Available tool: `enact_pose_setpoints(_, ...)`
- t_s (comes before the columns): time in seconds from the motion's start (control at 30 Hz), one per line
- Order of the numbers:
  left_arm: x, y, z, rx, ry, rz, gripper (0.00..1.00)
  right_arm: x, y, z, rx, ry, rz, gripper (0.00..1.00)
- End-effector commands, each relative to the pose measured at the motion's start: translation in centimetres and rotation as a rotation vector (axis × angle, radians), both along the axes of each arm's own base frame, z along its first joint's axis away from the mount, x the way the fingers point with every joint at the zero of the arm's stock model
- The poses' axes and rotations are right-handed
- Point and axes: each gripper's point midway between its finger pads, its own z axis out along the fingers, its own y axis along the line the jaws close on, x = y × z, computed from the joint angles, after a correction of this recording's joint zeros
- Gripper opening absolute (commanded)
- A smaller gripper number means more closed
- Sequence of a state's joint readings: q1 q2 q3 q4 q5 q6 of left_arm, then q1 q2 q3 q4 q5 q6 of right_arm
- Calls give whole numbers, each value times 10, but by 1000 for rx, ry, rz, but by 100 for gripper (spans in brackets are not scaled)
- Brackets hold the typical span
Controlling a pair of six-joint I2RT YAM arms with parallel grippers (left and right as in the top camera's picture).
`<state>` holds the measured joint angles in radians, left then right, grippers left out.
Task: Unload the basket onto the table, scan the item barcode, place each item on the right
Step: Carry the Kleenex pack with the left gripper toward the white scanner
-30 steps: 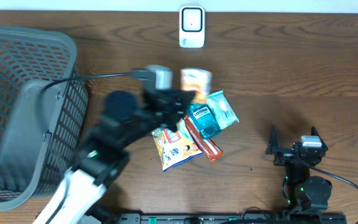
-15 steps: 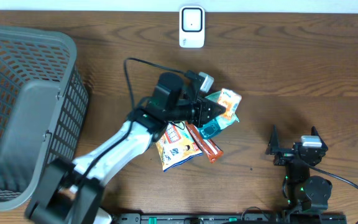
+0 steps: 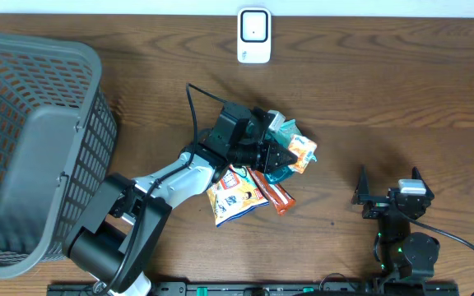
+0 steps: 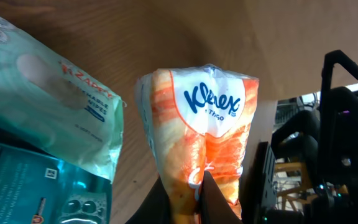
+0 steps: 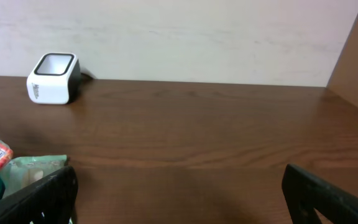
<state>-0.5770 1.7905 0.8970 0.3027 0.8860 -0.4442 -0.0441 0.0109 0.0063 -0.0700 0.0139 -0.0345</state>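
The Kleenex tissue pack (image 4: 197, 118) is pinched at one narrow end by the left gripper (image 4: 201, 190), whose jaws are clamped almost fully together on the soft wrapper. The pack is held at the right edge of the pile of goods in the middle of the table (image 3: 385, 90), just beside the green wipes pack (image 4: 48, 106). Whether it is fully clear of the tabletop cannot be told. Because only a thin fold of film seems to be caught, the pack could be lost by slipping or swinging if it is carried quickly toward the scanner (image 3: 253, 34) at the far edge. The wipes pack, and perhaps the snack bag (image 3: 235, 193) nearer in the pile, could be dragged along if the lift is made too low. No barcode is seen on the branded face shown to the wrist camera, so a failed read is likely if the wrong side is presented to the scanner window. The right gripper (image 3: 389, 185) is parked wide apart at the near right, holding nothing, so no support could be given from there.
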Motion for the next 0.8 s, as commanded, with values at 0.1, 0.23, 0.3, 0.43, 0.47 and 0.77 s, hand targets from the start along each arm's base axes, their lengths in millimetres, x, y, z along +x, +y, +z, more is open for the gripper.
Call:
enact_pose_setpoints(0.1, -8, -2, 6, -40, -24, -71, 7, 0, 3, 0, -7, 0, 14, 99)
enact_pose_setpoints(0.23, -23, -4, 15, -94, -54, -174, 7, 0, 3, 0, -7, 0, 14, 99)
enact_pose_setpoints(0.3, -32, -5, 21, -136, -80, -241, 8, 0, 3, 0, -8, -1, 14, 99)
enact_pose_setpoints(0.43, -40, 1, 31, -202, -104, -317, 7, 0, 3, 0, -7, 0, 14, 99)
enact_pose_setpoints(0.47, -37, 4, 30, -198, -98, -307, 7, 0, 3, 0, -8, 0, 14, 99)
enact_pose_setpoints(0.77, -32, 13, 24, -184, -92, -287, 7, 0, 3, 0, -7, -1, 14, 99)
